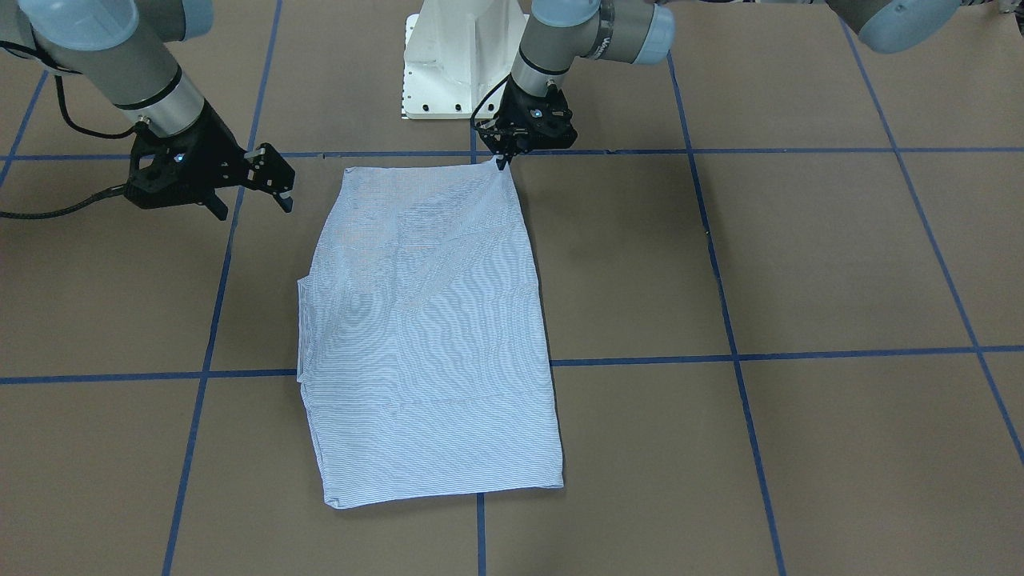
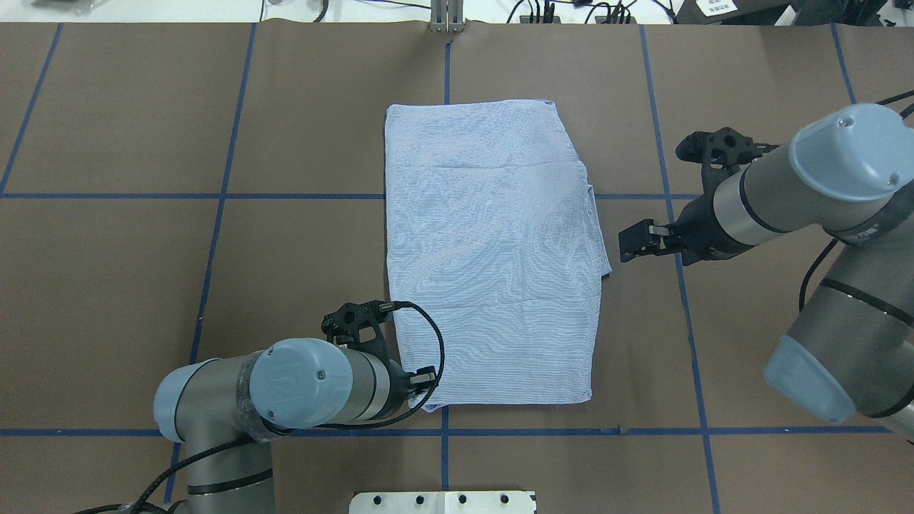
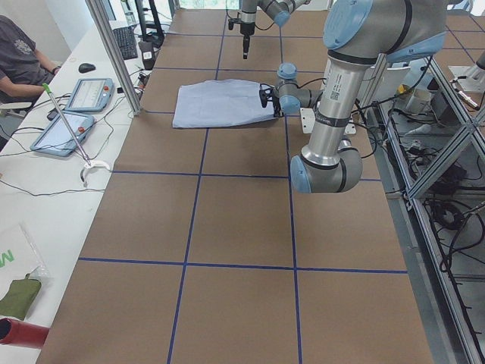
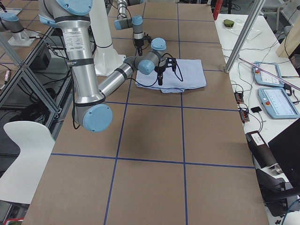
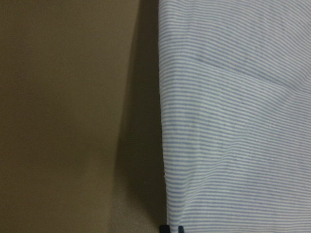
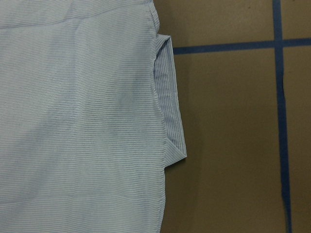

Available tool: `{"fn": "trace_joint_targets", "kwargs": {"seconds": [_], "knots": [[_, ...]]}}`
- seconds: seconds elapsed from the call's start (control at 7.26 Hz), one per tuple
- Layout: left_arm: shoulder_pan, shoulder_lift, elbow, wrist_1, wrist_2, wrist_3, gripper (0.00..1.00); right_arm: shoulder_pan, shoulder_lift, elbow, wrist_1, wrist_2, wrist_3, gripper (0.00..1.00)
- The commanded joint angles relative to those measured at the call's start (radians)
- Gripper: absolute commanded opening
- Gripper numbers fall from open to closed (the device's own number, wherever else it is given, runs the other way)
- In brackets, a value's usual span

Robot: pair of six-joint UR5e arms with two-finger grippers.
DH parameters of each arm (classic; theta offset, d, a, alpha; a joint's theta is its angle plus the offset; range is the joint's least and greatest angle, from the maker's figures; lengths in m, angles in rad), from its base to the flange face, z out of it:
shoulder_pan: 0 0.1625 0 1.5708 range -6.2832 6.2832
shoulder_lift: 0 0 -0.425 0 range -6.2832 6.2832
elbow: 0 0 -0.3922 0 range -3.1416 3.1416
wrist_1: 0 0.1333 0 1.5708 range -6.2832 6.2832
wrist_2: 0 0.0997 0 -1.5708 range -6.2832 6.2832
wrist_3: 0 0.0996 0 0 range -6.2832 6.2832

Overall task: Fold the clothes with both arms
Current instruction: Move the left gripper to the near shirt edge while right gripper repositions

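Note:
The striped light-blue shirt [image 1: 432, 336] lies folded into a long rectangle in the middle of the table [image 2: 493, 250]. My left gripper [image 1: 503, 162] points down at the shirt's corner nearest the robot base [image 2: 423, 380], shut on the cloth edge. In the left wrist view its fingertips [image 5: 171, 229] pinch that edge of the shirt [image 5: 233, 121]. My right gripper [image 1: 252, 200] hovers open beside the shirt's other long side [image 2: 646, 243], apart from the cloth. A small folded flap [image 6: 170, 111] juts out from the shirt [image 6: 77, 121] on that side.
The white pedestal base [image 1: 456, 64] stands just behind the shirt's near end. Blue tape lines [image 2: 214, 195] grid the brown table. A side table with tablets [image 3: 87, 95] and a seated person [image 3: 19, 61] runs along the far edge. A white chair [image 4: 23, 154] stands off the table.

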Motion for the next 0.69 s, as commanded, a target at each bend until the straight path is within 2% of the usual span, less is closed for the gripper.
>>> {"fn": "trace_joint_targets", "kwargs": {"seconds": [0.0, 0.14, 0.28, 0.41, 0.55], "knots": [[-0.002, 0.001, 0.000, 0.001, -0.001, -0.001, 0.00, -0.202, 0.014, 0.040, 0.001, -0.189, 0.315, 1.00], [-0.001, 0.001, 0.000, 0.001, -0.002, -0.001, 0.00, -0.308, 0.034, 0.040, -0.004, -0.298, 0.477, 1.00], [-0.001, 0.000, 0.000, 0.001, -0.002, -0.001, 0.00, -0.371, 0.037, 0.036, -0.013, -0.343, 0.565, 1.00], [-0.001, 0.000, 0.000, 0.001, -0.002, -0.001, 0.00, -0.421, 0.049, 0.014, -0.039, -0.354, 0.603, 1.00], [-0.001, 0.000, 0.000, 0.001, -0.002, -0.001, 0.00, -0.426, 0.133, -0.028, -0.136, -0.352, 0.605, 1.00]]}}
